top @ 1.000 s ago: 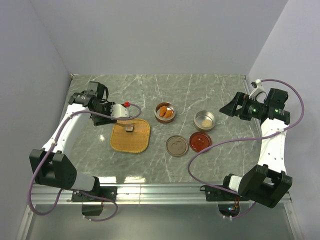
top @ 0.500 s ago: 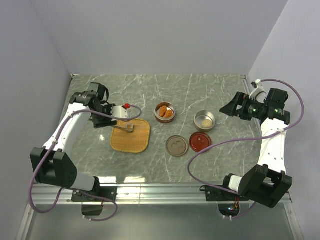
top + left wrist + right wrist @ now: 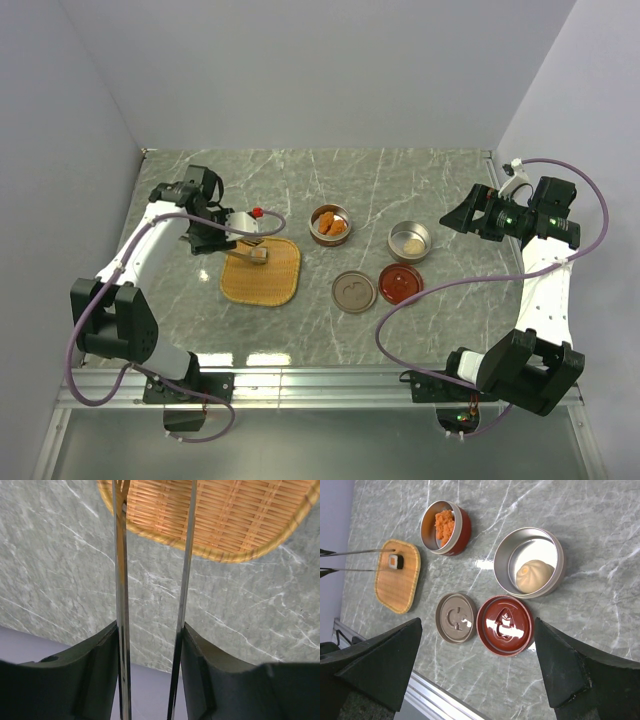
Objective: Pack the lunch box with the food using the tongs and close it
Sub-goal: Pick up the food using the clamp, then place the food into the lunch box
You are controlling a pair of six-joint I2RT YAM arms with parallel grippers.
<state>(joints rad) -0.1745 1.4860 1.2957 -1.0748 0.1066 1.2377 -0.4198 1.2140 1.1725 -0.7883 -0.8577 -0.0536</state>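
The tongs (image 3: pixel 120 580) run off the picture's top over the woven tray (image 3: pixel 240 525), itself cropped there, hiding their tips. Overhead, whether they touch the tray's small piece (image 3: pixel 259 256) is too small to tell.

No text or number is readable anywhere; the brown lid (image 3: pixel 456 618) and red lid (image 3: pixel 505 625) bear only embossed emblems.

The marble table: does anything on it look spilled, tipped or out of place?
Nothing stands out. The red round tin and silver round tin stand upright, the brown lid and red lid lie flat beside them, and the small white square piece sits on the orange woven tray.
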